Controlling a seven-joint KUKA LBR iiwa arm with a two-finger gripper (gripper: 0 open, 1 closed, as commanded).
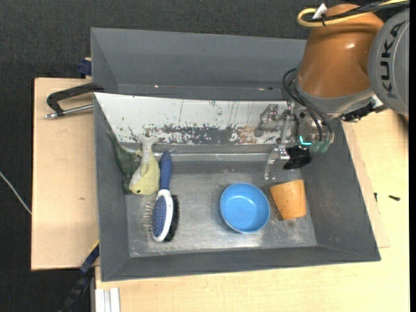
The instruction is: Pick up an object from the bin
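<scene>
My gripper [285,162] hangs at the right of the bin, near the back wall. Its fingers stand apart, open, with nothing between them. Just in front of and below it an orange cup [289,200] lies on its side on the bin floor, apart from the fingertips. A round blue bowl [244,208] sits upright to the left of the cup, almost touching it.
At the left of the bin lies a blue-handled hairbrush [162,210] with a white head. Beside it, a yellow-green soft toy [145,175] leans against the left wall on a dark green piece [121,160]. The arm's orange cover is above the back right corner.
</scene>
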